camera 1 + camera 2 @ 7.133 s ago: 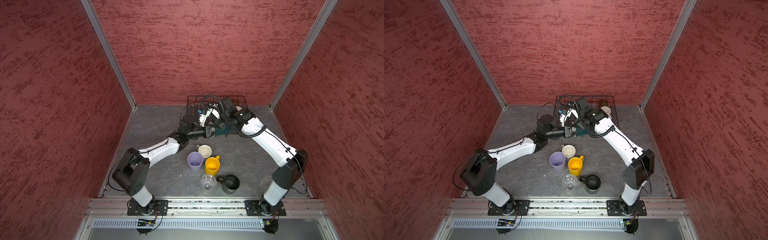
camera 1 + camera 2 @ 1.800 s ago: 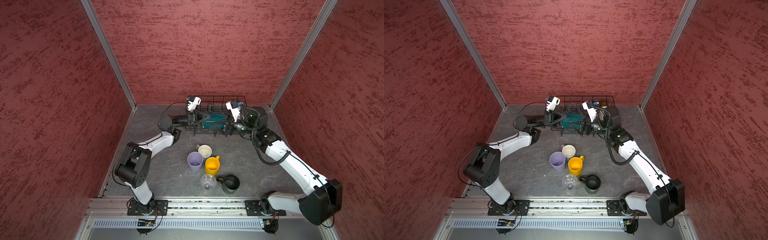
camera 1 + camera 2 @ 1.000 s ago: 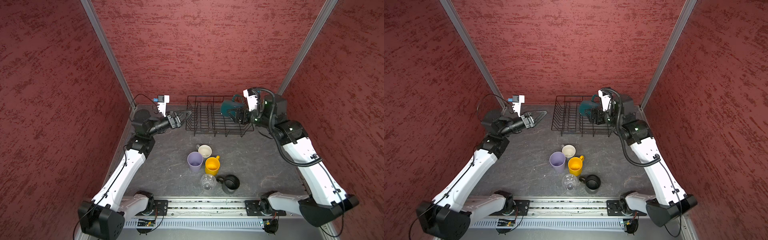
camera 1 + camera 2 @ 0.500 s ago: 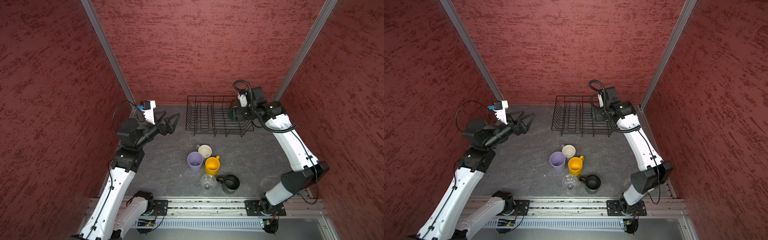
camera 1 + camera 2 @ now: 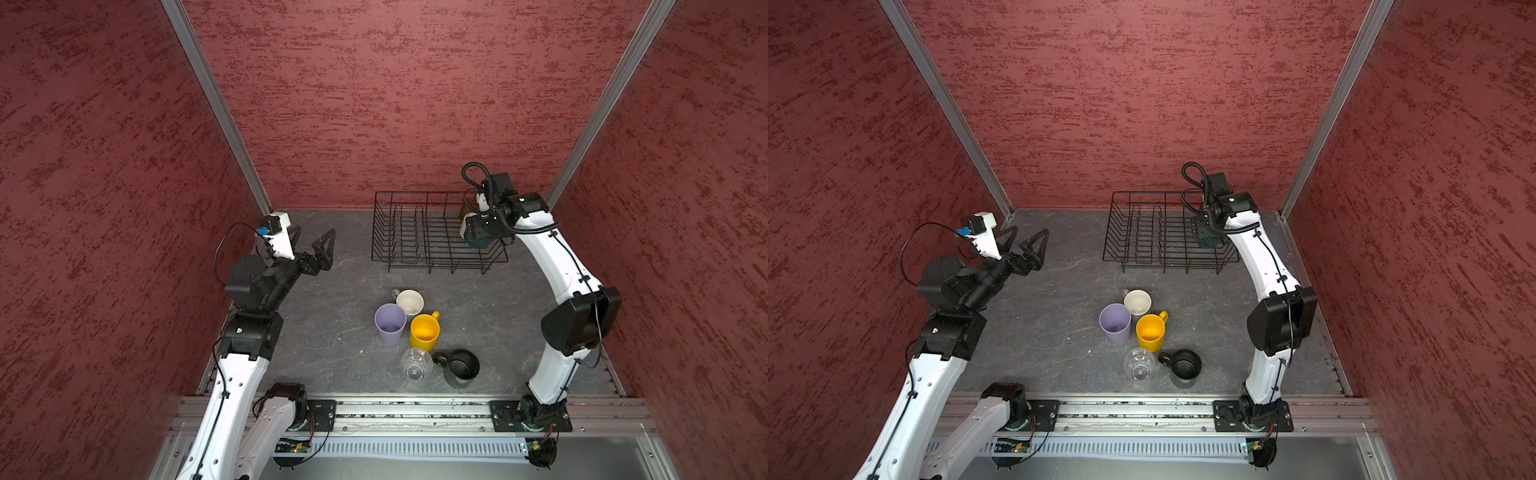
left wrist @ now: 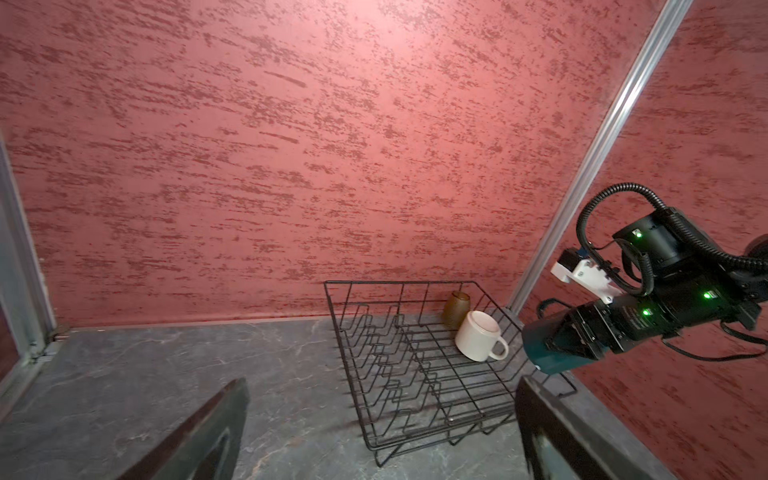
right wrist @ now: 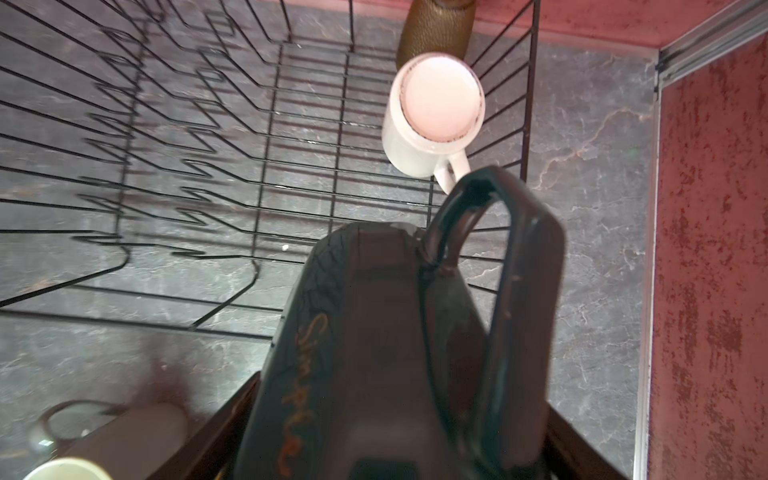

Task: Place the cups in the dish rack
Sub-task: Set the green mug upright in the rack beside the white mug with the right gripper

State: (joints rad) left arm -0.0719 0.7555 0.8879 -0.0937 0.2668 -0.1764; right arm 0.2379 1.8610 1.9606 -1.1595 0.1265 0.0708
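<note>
The right gripper (image 6: 561, 343) hangs over the right end of the dish rack (image 5: 415, 239), its fingers clamped across a teal mug (image 6: 538, 361) that lies tilted in the grip, handle pointing toward the rack's far right corner. A white mug (image 6: 478, 336) and an amber glass (image 6: 455, 309) already stand close together in that corner.

The space is tight. If the teal mug goes down as it is, its handle may strike the white mug's handle or snag the wire side wall. It appears to be above the wires, though the blurred wrist view leaves any contact uncertain. Let go from there, it could roll or tip against its neighbours.

The left gripper (image 5: 311, 243) waits left of the rack, jaws spread wide and empty. A lilac tumbler (image 5: 390, 320), cream-lined mug (image 5: 409, 302), yellow mug (image 5: 424, 330), clear glass (image 5: 416, 363) and black mug (image 5: 461, 366) crowd together on the table, so a wide reach among them may knock one over.
</note>
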